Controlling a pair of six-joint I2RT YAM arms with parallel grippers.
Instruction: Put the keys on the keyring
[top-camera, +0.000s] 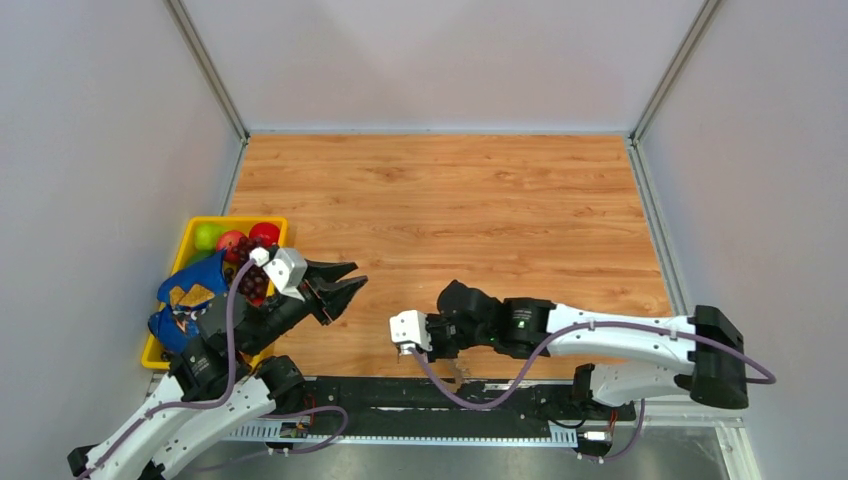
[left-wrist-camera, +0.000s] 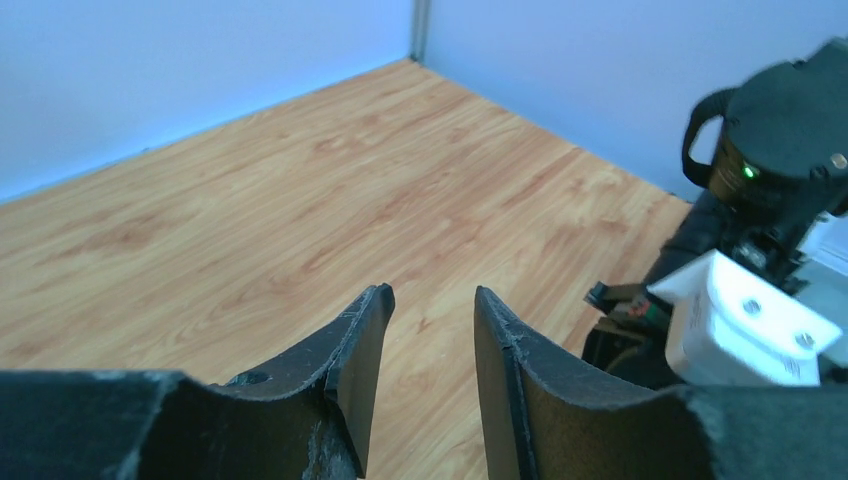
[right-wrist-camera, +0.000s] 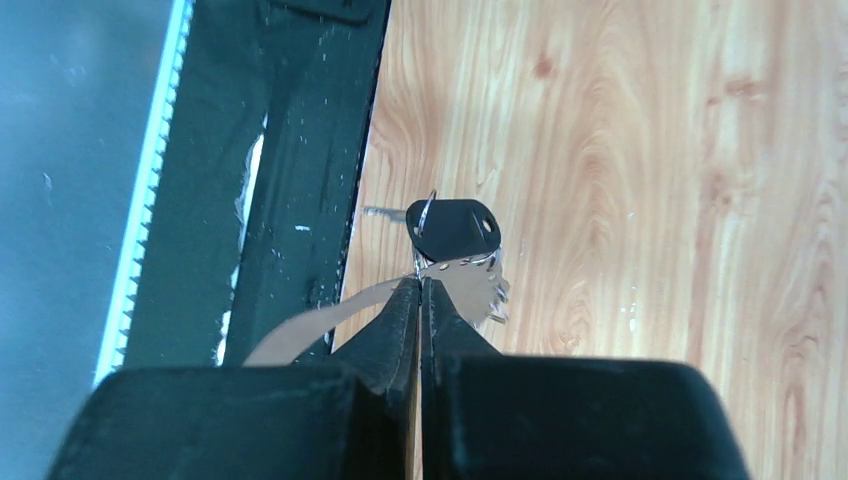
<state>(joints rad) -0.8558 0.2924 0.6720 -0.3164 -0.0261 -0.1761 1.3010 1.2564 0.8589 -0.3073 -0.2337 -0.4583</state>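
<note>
While raised, right gripper (right-wrist-camera: 420, 286) on keyring (right-wrist-camera: 420, 213).

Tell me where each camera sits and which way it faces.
Top external: high behind the bases, looking down on the wooden table; both arms show.
Left wrist: on the left arm, facing across the table; open left claw shows.
Right wrist: looking down at the table's near edge; the right claw, shut on the keyring by a black-headed key.
Shared: top and left wrist both show the right arm's white camera mount.
</note>
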